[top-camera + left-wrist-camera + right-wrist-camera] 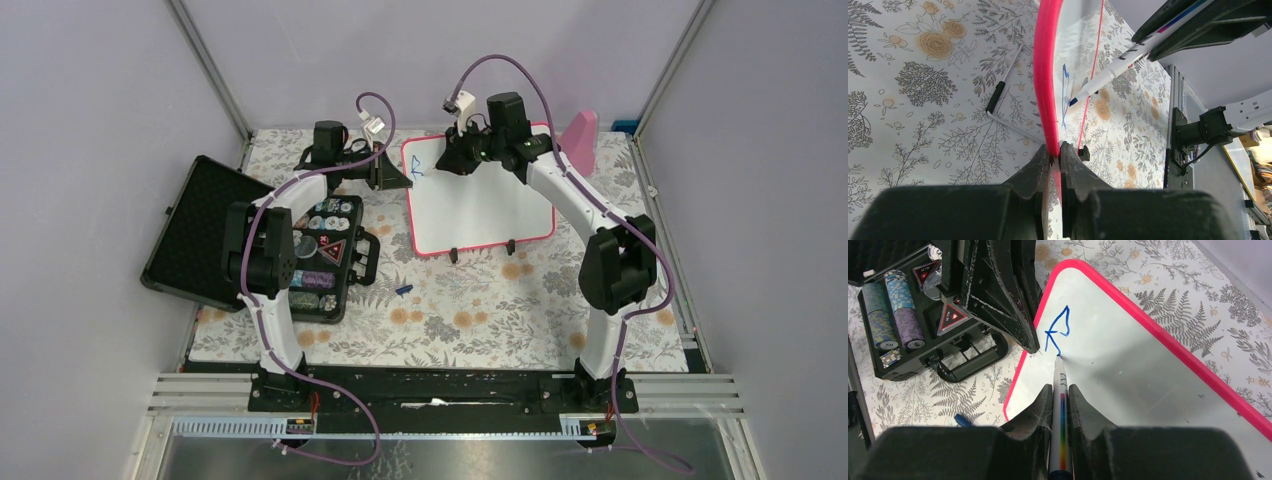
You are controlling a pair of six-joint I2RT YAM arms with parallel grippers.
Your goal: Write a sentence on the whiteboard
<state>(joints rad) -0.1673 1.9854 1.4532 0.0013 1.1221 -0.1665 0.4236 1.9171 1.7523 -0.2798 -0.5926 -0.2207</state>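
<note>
From above, the whiteboard is sitting a little askew on the flowered desk, behind the middle, with its two black feet pointing toward the arms. The left tool is reaching the board's far left corner. The right tool is hanging over the same corner, though its jaws are too small to read from this height. The sentence is showing as only a few blue strokes near that corner. An open black case is sitting left of the board, and a small blue piece is lying on the desk in front of it.

On the left wrist view, the left tool's jaws are standing almost together, pinching the board's pink frame between their tips. A white marker is coming in from the right, its blue tip seemingly touching the board at the strokes.

On the right wrist view, the right tool's jaws are standing narrow and clamping the marker's barrel. The tip is resting at the lower end of the strokes. The left tool is gripping the frame just beside them. The case is holding stacks of chips.
</note>
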